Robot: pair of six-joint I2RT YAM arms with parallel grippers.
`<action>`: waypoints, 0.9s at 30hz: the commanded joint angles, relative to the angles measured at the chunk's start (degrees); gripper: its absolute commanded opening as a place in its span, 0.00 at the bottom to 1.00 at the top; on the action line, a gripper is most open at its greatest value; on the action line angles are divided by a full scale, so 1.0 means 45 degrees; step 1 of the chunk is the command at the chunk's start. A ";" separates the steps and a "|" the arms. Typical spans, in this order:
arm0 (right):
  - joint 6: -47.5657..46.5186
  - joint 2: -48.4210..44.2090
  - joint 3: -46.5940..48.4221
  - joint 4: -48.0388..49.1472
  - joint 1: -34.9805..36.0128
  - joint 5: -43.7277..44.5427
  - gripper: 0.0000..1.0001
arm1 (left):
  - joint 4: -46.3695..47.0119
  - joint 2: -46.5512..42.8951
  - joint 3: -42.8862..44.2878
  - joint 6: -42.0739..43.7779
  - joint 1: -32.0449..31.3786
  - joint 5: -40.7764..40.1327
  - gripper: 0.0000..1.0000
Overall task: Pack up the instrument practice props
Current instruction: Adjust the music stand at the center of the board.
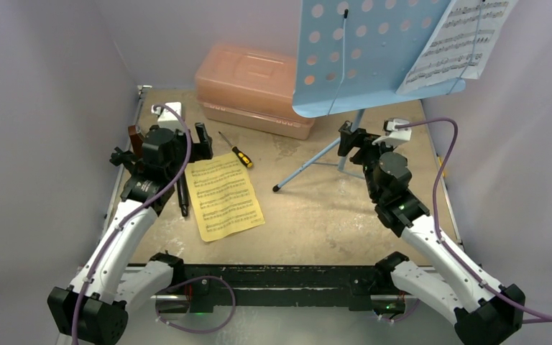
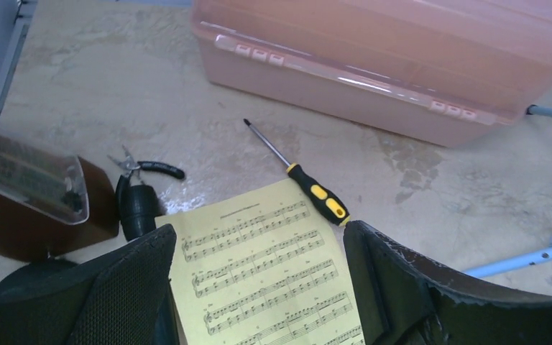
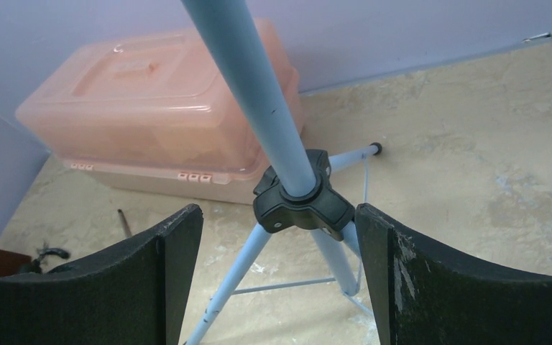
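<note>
The stand (image 1: 359,50) rises on the right half of the tabletop (image 1: 330,215), a white page (image 1: 460,43) clipped to its desk. We judge the right arm nearer to it. The right jaws (image 3: 277,215) are wide and hold nothing. The pole (image 3: 259,93) and its black hub (image 3: 303,201) lie centred just ahead of the gap. The pole's long axis runs steeply up across that gap, so a closing move would meet it side-on. Three legs splay below the hub, one reaching toward the closed case (image 1: 255,79) at the far edge. The left jaws (image 2: 259,233), also wide and empty, hang over the flat yellow page (image 2: 266,266). The metronome (image 2: 21,194) and pipe (image 1: 182,198) lie to their left, and a screwdriver (image 2: 309,190) touches the page's far edge. Open room lies mid-tabletop.
</note>
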 commanded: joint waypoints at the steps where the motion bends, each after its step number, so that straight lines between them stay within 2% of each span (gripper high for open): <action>1: -0.0872 0.0038 0.0341 0.1021 0.0046 0.0943 0.80 | 0.1264 -0.0706 -0.0410 0.1111 -0.0289 0.1445 0.86; 11: -0.2373 0.1908 0.0381 0.3503 0.0019 0.1580 0.78 | 0.1493 -0.1927 -0.1309 0.1531 -0.1473 0.1322 0.86; 18: -0.3493 0.3168 0.0566 0.5137 0.0018 0.1830 0.68 | 0.1371 -0.2516 -0.1435 0.1682 -0.2182 0.0965 0.86; 21: -0.3846 0.3609 0.0546 0.5752 -0.0002 0.1937 0.58 | 0.1306 -0.2735 -0.1505 0.1764 -0.2436 0.0688 0.86; 27: -0.4320 0.4485 0.0840 0.6446 0.0000 0.2772 0.18 | 0.1225 -0.3019 -0.1535 0.1849 -0.2717 0.0371 0.86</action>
